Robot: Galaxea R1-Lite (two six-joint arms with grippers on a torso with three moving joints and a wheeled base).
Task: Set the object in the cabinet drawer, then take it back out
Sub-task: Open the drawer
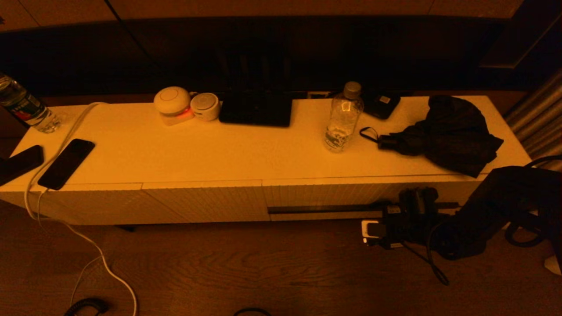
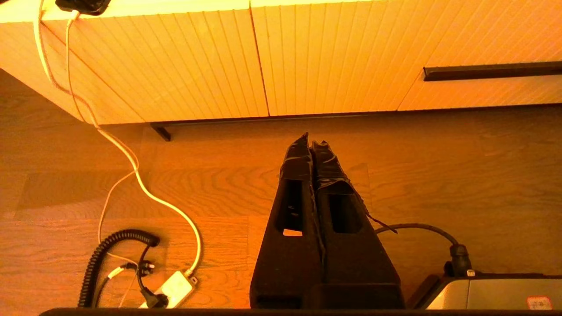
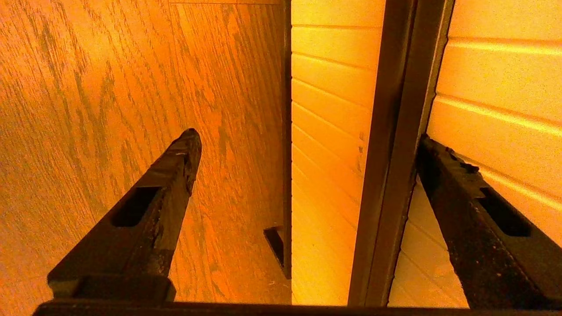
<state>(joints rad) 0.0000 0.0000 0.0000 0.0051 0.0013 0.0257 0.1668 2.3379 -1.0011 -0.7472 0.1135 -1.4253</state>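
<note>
Left hand (image 2: 311, 142) hung low over the wood floor (image 2: 461, 175), fingers pressed together, out of the head view. Bottle (image 1: 344, 117) label unreadable. Cabinet drawer (image 1: 351, 193) sat closed; right hand (image 3: 307, 140), fingers spread, straddled its handle slot (image 3: 390, 131), partly hiding it.

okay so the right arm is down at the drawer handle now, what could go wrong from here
The right gripper is open at the handle slot of the closed cabinet drawer. One finger sits at the slot's edge, the other finger hangs over the floor, so a pull might slip off. A jerky pull could topple the water bottle standing above. The left gripper, shut, is parked low over the floor.
</note>
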